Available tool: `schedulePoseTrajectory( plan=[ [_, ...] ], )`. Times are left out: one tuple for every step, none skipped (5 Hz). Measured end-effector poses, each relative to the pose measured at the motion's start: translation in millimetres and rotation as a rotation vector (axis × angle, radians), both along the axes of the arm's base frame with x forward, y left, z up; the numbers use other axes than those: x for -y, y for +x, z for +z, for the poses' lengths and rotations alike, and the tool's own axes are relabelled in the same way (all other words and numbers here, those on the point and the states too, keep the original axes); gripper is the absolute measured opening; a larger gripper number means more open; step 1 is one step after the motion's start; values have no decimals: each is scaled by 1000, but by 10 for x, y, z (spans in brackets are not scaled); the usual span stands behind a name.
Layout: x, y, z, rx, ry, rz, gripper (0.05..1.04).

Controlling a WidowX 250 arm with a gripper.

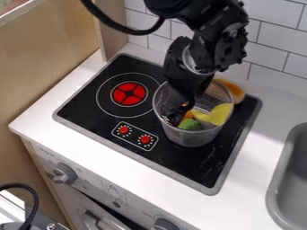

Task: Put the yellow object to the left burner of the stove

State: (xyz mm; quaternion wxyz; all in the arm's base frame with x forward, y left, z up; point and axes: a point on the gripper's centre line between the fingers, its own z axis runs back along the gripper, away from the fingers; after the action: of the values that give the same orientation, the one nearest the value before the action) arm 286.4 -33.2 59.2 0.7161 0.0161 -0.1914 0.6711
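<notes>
Gripper: black plastic gripper (pixel 173 117) inside the round grey wire-mesh basket (pixel 190 137), at its left side; whether open or closed cannot be told. The flat, bright yellow object (pixel 221 114) lies within the basket's right side, near a green piece (pixel 190 124). Recommended: align over the yellow object, grip its edge — clear of mesh — and lift above the rim before crossing to the red-centred black burner (pixel 129 94) left of the basket.

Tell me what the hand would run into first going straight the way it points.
Pointing down inside the mesh basket, the hand would probably meet the basket's wall at the picture's left; depth is unclear, so the orange piece beside it might come first.
</notes>
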Motion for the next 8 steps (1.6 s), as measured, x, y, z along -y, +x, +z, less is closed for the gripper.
schedulePoseTrajectory(
  plan=[
    [1,-12,-63,-18,2,-1,999],
    [27,34,-70,-17,0,17,999],
    [59,110,-64,-14,-2,26,999],
    [72,179,-43,-17,5,32,999],
    [84,205,-22,-18,-2,43,999],
    [135,213,-36,-48,-16,83,999],
    [227,153,-78,-86,-33,131,999],
    [350,141,-84,-75,-49,169,999]
  ],
)
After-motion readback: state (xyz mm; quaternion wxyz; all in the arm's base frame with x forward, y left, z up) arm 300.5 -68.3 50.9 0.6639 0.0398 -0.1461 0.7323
